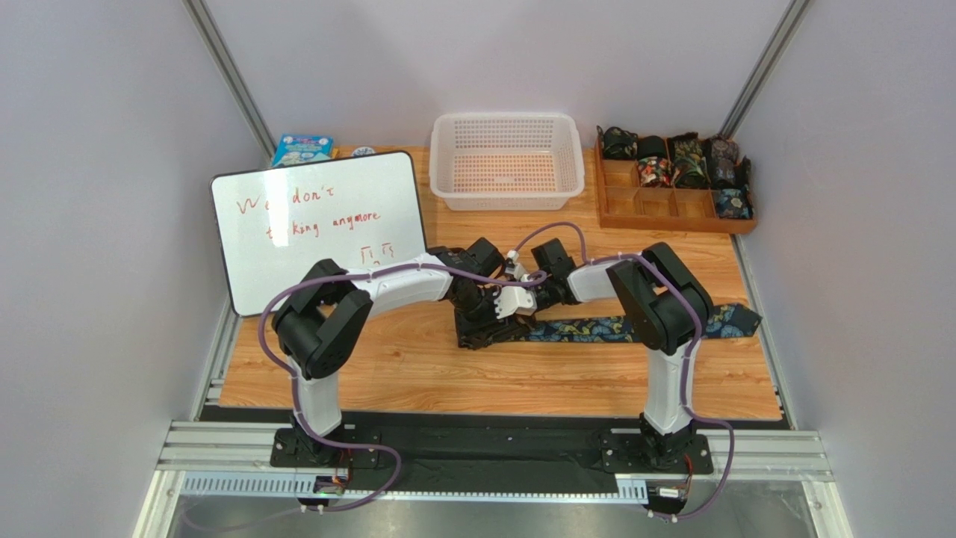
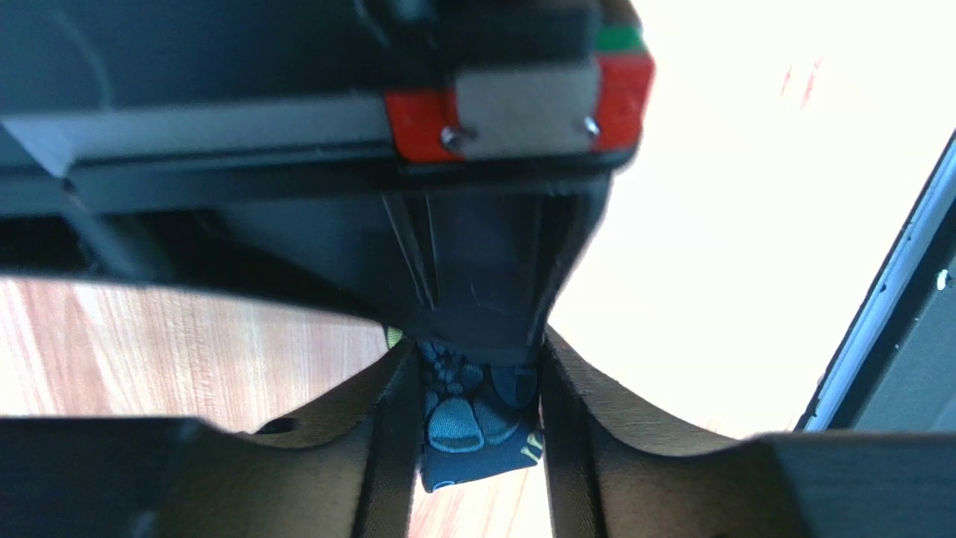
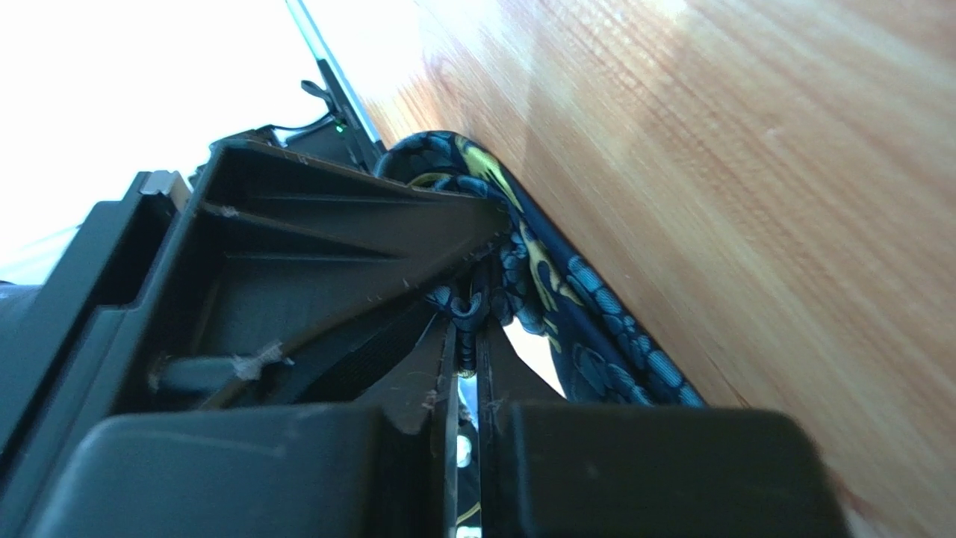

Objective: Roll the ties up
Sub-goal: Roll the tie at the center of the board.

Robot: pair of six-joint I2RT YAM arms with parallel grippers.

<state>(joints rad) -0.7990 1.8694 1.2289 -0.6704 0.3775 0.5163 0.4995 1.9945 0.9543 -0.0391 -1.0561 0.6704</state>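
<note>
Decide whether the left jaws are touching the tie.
Touching. The left wrist view shows the tie pinched between both fingers, pressed against each, with no gap.

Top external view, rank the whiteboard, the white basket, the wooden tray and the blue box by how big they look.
1. the whiteboard, clearly the largest.
2. the white basket and the wooden tray: they look about alike, so I won't rank them.
3. the blue box, smallest, partly hidden behind the whiteboard.
</note>
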